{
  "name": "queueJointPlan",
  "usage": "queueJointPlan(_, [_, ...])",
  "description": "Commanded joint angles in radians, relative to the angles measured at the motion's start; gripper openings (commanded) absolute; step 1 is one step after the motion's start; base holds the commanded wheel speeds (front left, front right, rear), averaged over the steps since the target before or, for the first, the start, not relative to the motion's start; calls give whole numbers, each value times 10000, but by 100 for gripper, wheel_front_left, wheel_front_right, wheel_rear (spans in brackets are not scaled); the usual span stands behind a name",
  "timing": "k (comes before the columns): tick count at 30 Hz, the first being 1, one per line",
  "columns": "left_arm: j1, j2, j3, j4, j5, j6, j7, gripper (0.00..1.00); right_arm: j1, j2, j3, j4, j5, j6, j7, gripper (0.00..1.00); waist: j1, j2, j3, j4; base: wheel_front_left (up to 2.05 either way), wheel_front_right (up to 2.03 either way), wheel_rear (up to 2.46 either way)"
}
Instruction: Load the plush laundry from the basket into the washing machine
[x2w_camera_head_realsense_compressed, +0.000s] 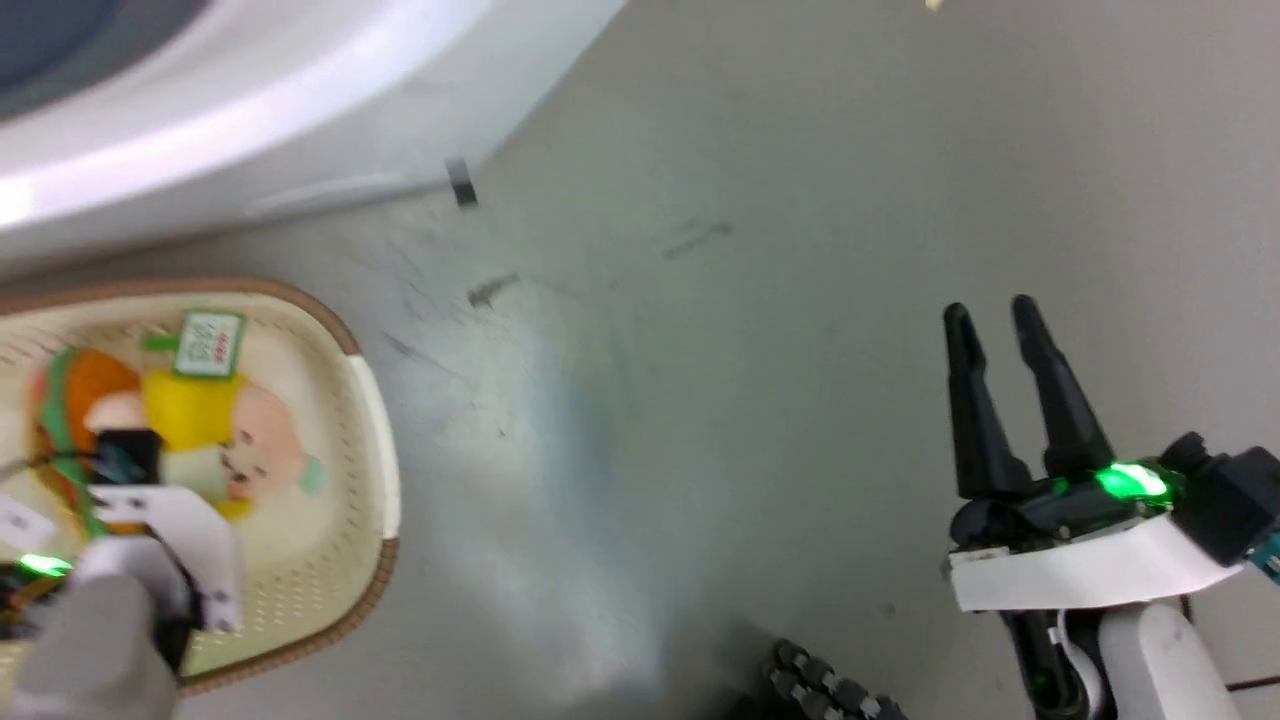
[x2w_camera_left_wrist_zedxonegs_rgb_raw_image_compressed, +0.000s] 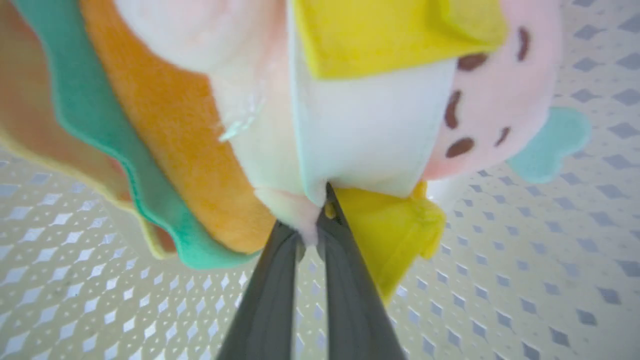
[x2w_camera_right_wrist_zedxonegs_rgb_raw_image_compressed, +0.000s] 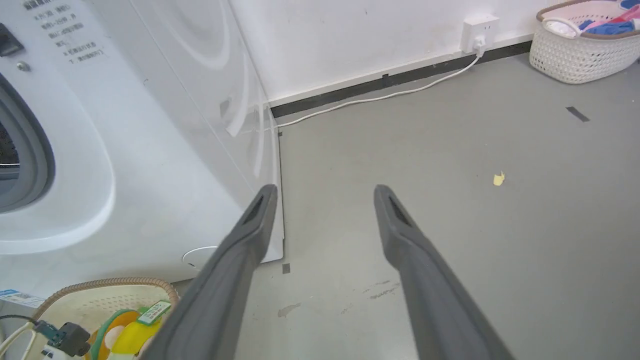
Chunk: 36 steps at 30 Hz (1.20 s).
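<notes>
Plush laundry (x2w_camera_left_wrist_zedxonegs_rgb_raw_image_compressed: 370, 135) looks only thinly pinched at its belly fold by the left tool (x2w_camera_left_wrist_zedxonegs_rgb_raw_image_compressed: 312, 222), so lift slowly off the basket (x2w_camera_left_wrist_zedxonegs_rgb_raw_image_compressed: 525, 300) beyond its tips; right tool (x2w_camera_head_realsense_compressed: 990, 312) hangs spread.

We see the plush laundry (x2w_camera_left_wrist_zedxonegs_rgb_raw_image_compressed: 360, 130) in patches: pink head with brown stitched marks, yellow jacket, white belly, orange cushion edged in wavy green, a green-bordered white tag; the basket (x2w_camera_head_realsense_compressed: 375, 440) is cream, dotted all over with small holes, its rim brown and woven-looking; the washing machine (x2w_camera_right_wrist_zedxonegs_rgb_raw_image_compressed: 165, 150) is white with a grey gasket; the floor (x2w_camera_head_realsense_compressed: 760, 420) is plain grey, scuffed darker; the left pincer (x2w_camera_left_wrist_zedxonegs_rgb_raw_image_compressed: 309, 210) and right pincer (x2w_camera_head_realsense_compressed: 990, 312) have dark grey fingers.
</notes>
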Motion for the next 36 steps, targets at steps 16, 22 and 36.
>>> queueJointPlan(16, [1268, -2215, -284, 319, -673, -814, -3050, 0, 970, -1, -1212, 225, -1730, -7, -45, 100, 0, -1, -4208, 2532, 0, 0, 0])
queueJointPlan(22, [1791, -2636, -461, -373, -714, -988, -3431, 0, 1350, -1, -1343, 218, -2190, -7, -45, 100, 0, -1, -5033, 3279, 0, 0, 0])
queueJointPlan(36, [4032, -3202, 513, -5694, -277, -782, -3460, 0, 2017, -1, -1470, 205, -2513, -7, -45, 100, 0, -1, -5887, 3998, 0, 0, 0])
